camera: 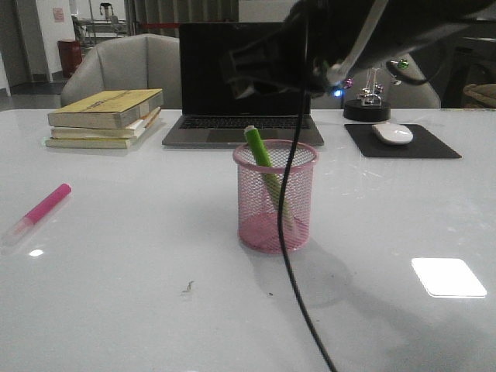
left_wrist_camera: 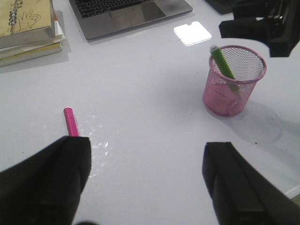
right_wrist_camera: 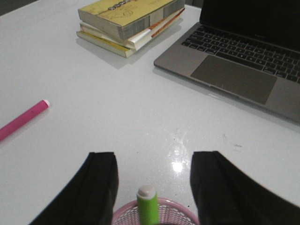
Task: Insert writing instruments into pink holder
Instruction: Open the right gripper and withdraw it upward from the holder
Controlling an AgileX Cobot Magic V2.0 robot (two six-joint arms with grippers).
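The pink holder (camera: 263,225) stands upright mid-table. The lime green marker (camera: 258,146) leans inside it, back end above the rim. Off to the left, the magenta marker (camera: 43,208) lies flat on the table. My right gripper (right_wrist_camera: 154,157) hovers open just above the holder's rim (right_wrist_camera: 180,208), over the green marker's back end without touching it. It shows as a dark shape (left_wrist_camera: 262,26) in the left wrist view. My left gripper (left_wrist_camera: 147,143) is open and empty above bare table, the magenta marker (left_wrist_camera: 71,122) just past one fingertip and the holder (left_wrist_camera: 232,89) farther off.
An open laptop (camera: 240,85) and a stack of books (camera: 105,116) sit at the back, with a white mouse (camera: 393,132) on a black pad (camera: 434,147) at back right. A black cable (camera: 288,240) hangs in front of the holder.
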